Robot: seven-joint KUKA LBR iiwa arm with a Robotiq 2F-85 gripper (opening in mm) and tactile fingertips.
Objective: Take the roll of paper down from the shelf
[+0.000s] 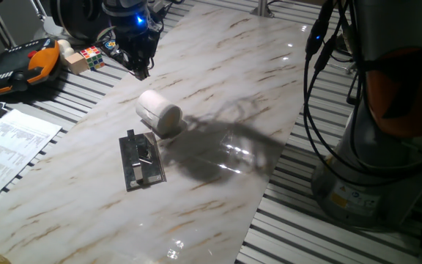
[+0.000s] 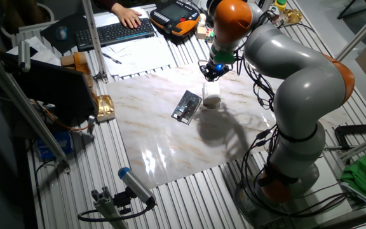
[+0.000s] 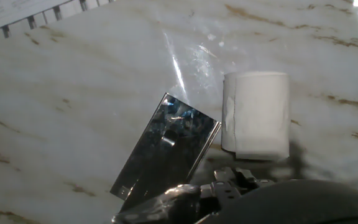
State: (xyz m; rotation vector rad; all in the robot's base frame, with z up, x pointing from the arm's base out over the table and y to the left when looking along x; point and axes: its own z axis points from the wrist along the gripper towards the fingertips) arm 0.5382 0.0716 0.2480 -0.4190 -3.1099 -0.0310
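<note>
The roll of paper (image 1: 158, 112) is white and lies on its side on the marble tabletop, just right of the shelf (image 1: 141, 160), a flat dark plate with a silvery peg. In the hand view the roll (image 3: 255, 115) lies beside the plate's (image 3: 166, 152) right edge, not on it. Both also show in the other fixed view, the roll (image 2: 211, 100) and the plate (image 2: 187, 106). My gripper (image 1: 141, 71) hangs above the table behind the roll, apart from it. Its fingers look closed together and hold nothing.
A printed paper sheet (image 1: 9, 147) lies at the table's left edge. An orange-black teach pendant (image 1: 20, 66) and a colour cube (image 1: 91, 56) sit at the back left. The arm's base and cables (image 1: 372, 147) stand to the right.
</note>
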